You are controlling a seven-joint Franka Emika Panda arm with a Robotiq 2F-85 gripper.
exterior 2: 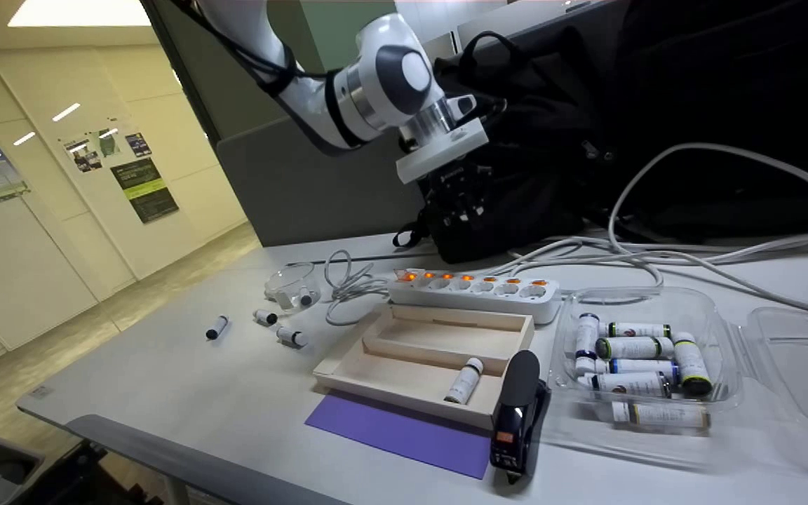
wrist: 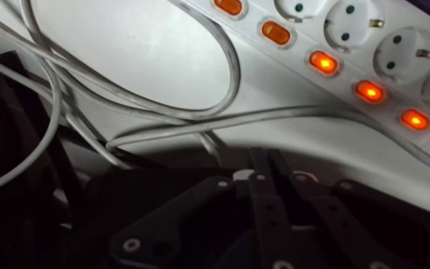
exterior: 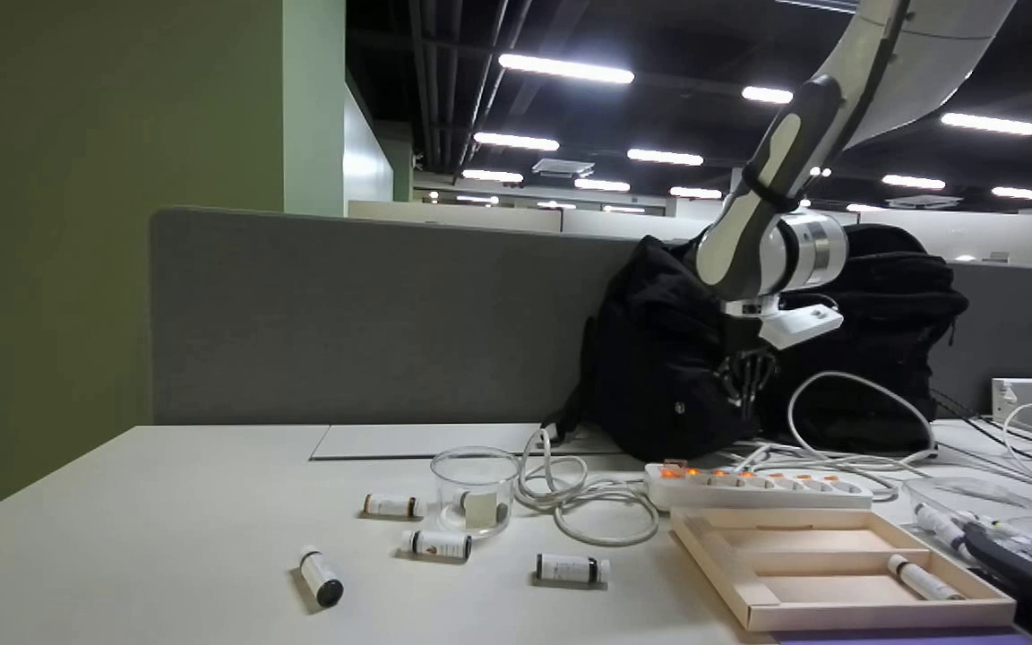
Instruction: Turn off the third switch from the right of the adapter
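Note:
The adapter [exterior: 704, 494], a long white power strip, lies behind the wooden tray in both exterior views [exterior 2: 474, 299]. In the exterior views its left switches glow orange and the three at the right end look dull. In the wrist view the adapter [wrist: 301, 48] crosses the upper right. There, three switches [wrist: 371, 91] glow, two nearer the top [wrist: 276, 33] are dull, and another is cut by the right edge. My gripper [wrist: 267, 151] is shut, with a sliver between its tips, and empty. In the exterior views it [exterior: 743, 403] hangs above the adapter, apart from it [exterior 2: 470, 216].
White cables [wrist: 200, 123] loop beside the adapter. Black backpacks [exterior: 659, 358] stand behind it. A wooden tray [exterior 2: 432, 315] with one vial is in front. A clear box [exterior 2: 723, 344] of vials, a black tool [exterior 2: 520, 393], a clear cup [exterior: 476, 475] and loose vials [exterior: 570, 568] lie around.

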